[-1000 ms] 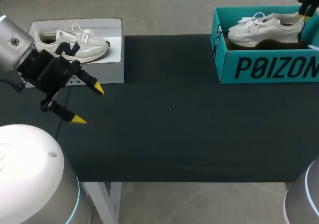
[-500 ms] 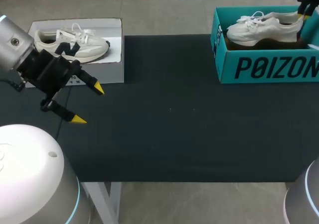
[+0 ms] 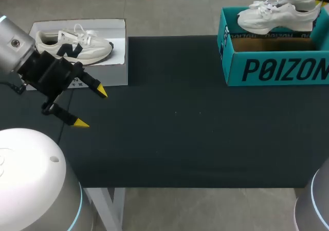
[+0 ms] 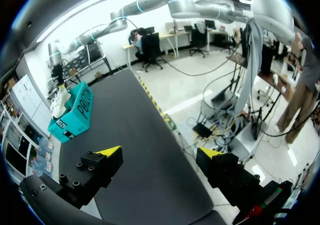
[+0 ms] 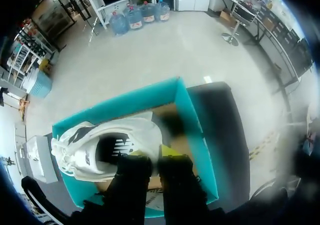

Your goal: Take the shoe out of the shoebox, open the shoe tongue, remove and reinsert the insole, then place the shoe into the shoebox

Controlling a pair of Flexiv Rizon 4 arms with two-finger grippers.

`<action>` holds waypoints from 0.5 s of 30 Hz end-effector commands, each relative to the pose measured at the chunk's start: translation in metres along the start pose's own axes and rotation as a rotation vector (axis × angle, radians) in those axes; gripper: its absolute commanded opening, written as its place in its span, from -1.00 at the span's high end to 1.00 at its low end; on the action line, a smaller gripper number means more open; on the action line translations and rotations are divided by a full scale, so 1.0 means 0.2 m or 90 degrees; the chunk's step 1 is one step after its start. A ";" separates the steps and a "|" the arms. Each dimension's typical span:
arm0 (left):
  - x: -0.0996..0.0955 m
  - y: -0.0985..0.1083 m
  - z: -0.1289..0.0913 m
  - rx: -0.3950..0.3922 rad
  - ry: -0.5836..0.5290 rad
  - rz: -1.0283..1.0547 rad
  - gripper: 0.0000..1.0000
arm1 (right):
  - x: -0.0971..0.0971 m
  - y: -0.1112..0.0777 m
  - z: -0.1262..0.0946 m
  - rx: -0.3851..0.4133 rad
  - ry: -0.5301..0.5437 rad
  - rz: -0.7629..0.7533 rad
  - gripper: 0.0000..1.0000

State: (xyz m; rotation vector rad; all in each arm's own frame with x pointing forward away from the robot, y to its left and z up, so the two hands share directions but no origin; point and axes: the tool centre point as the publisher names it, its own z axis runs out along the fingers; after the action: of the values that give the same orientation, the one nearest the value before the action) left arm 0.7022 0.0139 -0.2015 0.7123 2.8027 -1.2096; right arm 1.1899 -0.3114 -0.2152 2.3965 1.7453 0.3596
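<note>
1. Right jaws: closed on the heel of the white shoe [image 3: 280,15]. In the right wrist view the heel of the shoe [image 5: 100,147] is clamped between the 2 fingers [image 5: 131,177], with the toe pointing away from the jaws. The shoe hangs in the air, clear of the rim of the open teal shoebox [image 3: 277,69]. The shoebox [image 5: 200,145] lies directly beneath the right jaws, and its brown cardboard floor is exposed.

2. Left jaws: open. The 2 yellow fingertips [image 3: 101,91] stand well apart over the black surface [image 3: 195,133]. In the left wrist view the shoebox [image 4: 75,112] sits far ahead of these jaws.

3. Just beyond the left jaws, a second white shoe [image 3: 74,43] with a dark side mark lies on a white box [image 3: 113,72].
</note>
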 end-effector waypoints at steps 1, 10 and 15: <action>0.00 0.00 0.00 -0.002 0.001 0.000 -1.00 | -0.03 -0.13 -0.19 -0.035 0.002 0.003 1.00; 0.00 0.00 0.00 -0.002 0.001 0.000 -1.00 | -0.04 -0.22 -0.32 -0.053 0.001 0.003 1.00; 0.00 0.00 0.00 -0.002 0.001 0.000 -1.00 | -0.06 -0.31 -0.34 -0.054 0.004 0.007 1.00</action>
State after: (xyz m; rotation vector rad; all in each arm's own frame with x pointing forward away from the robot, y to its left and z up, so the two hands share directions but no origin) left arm 0.7022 0.0139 -0.2015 0.7123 2.8027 -1.2096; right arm 1.1331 -0.3073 -0.1709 2.3919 1.7243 0.3780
